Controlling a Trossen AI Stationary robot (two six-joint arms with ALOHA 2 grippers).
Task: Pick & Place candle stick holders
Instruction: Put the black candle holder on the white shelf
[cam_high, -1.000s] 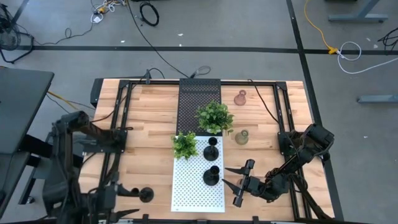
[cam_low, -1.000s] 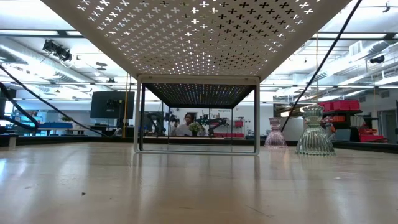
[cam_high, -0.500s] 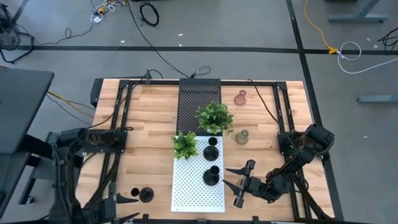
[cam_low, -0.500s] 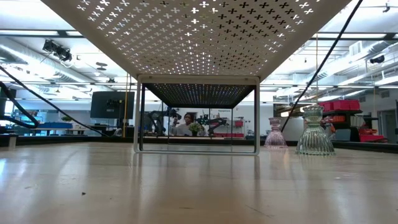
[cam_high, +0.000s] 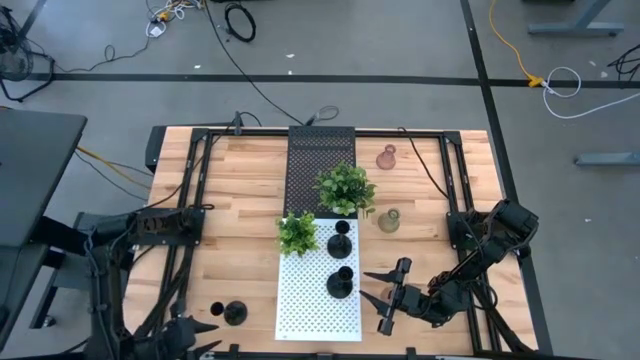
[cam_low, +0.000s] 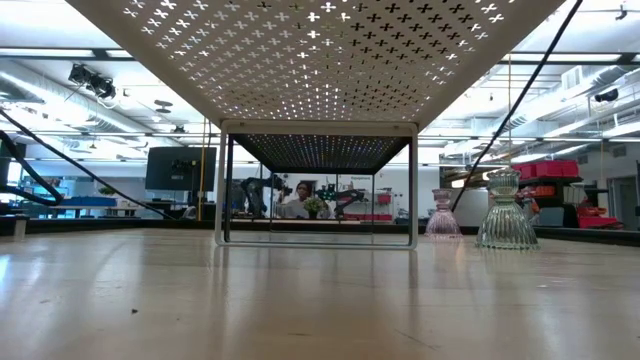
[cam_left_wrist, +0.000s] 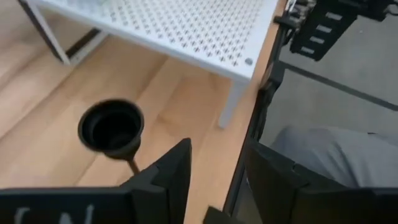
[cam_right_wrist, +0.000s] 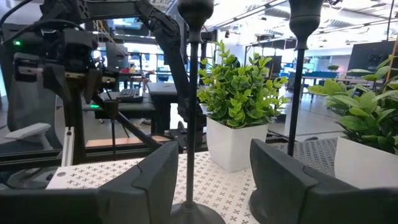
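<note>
The candle stick holder (cam_right_wrist: 188, 93) ahead of our right gripper's (cam_right_wrist: 214, 152) open jaws could tip if we squeeze crooked.

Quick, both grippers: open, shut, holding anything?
Left gripper: open, empty, beside the black candle holder.
Right gripper: open, empty, facing a black holder on the white shelf.
</note>
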